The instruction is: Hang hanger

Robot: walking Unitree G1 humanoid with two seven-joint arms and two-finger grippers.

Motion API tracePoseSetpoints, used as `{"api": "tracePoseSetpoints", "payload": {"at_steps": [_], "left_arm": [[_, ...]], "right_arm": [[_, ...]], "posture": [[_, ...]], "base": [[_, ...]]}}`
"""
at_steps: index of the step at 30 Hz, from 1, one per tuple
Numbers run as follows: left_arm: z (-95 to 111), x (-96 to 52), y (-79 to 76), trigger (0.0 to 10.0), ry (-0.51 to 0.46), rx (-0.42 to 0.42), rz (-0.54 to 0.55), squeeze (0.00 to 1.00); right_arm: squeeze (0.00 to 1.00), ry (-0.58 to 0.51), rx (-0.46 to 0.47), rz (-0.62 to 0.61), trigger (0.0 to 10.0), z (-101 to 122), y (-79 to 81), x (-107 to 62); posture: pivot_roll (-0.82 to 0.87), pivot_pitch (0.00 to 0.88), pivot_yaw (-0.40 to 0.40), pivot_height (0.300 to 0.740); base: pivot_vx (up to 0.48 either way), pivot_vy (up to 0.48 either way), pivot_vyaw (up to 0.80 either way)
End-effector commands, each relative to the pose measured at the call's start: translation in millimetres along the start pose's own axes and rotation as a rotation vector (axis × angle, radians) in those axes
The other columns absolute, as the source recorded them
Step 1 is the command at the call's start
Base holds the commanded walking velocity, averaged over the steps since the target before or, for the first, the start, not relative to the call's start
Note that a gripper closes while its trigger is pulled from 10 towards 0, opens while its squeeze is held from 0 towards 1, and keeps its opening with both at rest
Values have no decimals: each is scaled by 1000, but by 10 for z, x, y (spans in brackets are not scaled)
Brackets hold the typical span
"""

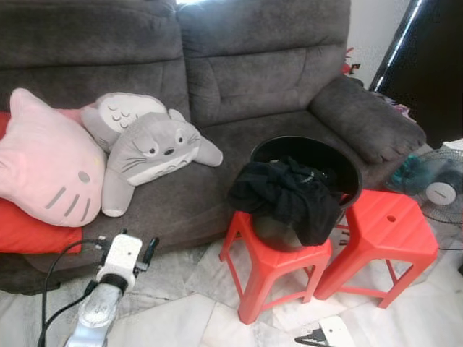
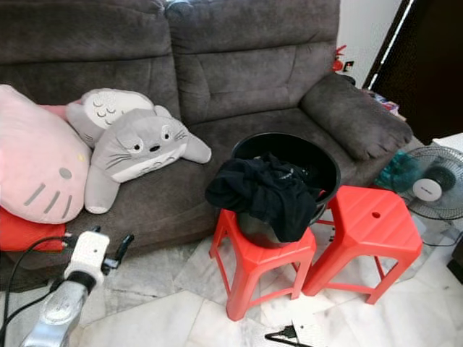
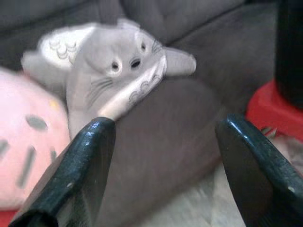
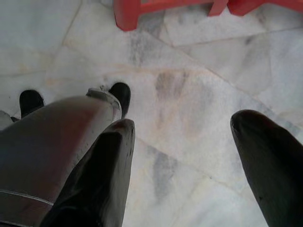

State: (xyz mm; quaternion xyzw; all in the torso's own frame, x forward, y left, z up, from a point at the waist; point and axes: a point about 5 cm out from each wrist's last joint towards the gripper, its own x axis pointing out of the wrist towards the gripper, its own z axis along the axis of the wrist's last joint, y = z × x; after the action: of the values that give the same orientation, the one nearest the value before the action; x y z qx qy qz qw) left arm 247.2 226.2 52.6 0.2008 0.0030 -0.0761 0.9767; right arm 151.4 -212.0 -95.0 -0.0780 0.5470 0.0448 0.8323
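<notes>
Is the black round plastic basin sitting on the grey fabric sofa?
No: the black round plastic basin stands on a red plastic stool in front of the grey fabric sofa, with black clothing draped over its rim.

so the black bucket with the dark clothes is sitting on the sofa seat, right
Not quite. The black bucket with the dark clothes sits on a red stool on the floor in front of the sofa, as the left eye view shows.

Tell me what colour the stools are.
Red, both stools; clearest in the left eye view.
</notes>
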Motion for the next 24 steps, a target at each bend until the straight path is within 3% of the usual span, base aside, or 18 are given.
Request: {"api": "tracePoseSetpoints", "payload": {"at_steps": [1,3,6,7,10,12,14,16,19,21,24], "left_arm": [[68,-106,31,10000,-20,1,-16,0],[105,-281,100,10000,-24,5,1,0],[126,-366,103,10000,-21,4,5,0],[133,-464,81,10000,-11,4,-4,0],[128,-584,32,10000,16,7,-7,0],[124,-589,30,10000,24,3,6,0],[131,-566,36,10000,46,-17,18,0],[44,-461,70,10000,134,18,47,0],[-50,-371,104,10000,212,-8,85,0],[-137,-119,157,10000,316,-41,132,0],[-234,83,172,10000,393,-63,149,0]], "right_arm": [[0,-3,7,-7,10000,-5,-21,-4],[0,-3,6,-6,10000,-7,-24,-5],[0,-3,6,-6,10000,-9,-28,-5],[0,-2,4,-6,10000,-9,-29,-6],[0,-3,1,-6,10000,-8,-33,-6],[0,-3,0,-6,10000,-9,-35,-7],[0,-2,-2,-6,10000,-9,-36,-7],[0,-2,-3,-7,10000,-5,-38,-7],[0,-2,-3,-7,10000,-4,-38,-7],[0,-3,-7,-7,10000,4,-37,-6],[0,-4,-11,-7,10000,12,-34,-5]], "posture": [[-49,0,-58,740],[-45,0,-57,740],[-38,0,-59,740],[-38,0,-59,740],[-33,0,-62,740],[-33,0,-62,740],[-33,0,-62,740],[-36,0,-65,740],[-36,0,-65,740],[-38,0,-70,740],[-42,0,-70,740]], "base": [[0,0,0],[0,0,0],[0,0,0],[0,0,0],[0,0,0],[0,0,0],[0,0,0],[0,0,0],[0,0,0],[0,0,0],[0,0,0]]}}
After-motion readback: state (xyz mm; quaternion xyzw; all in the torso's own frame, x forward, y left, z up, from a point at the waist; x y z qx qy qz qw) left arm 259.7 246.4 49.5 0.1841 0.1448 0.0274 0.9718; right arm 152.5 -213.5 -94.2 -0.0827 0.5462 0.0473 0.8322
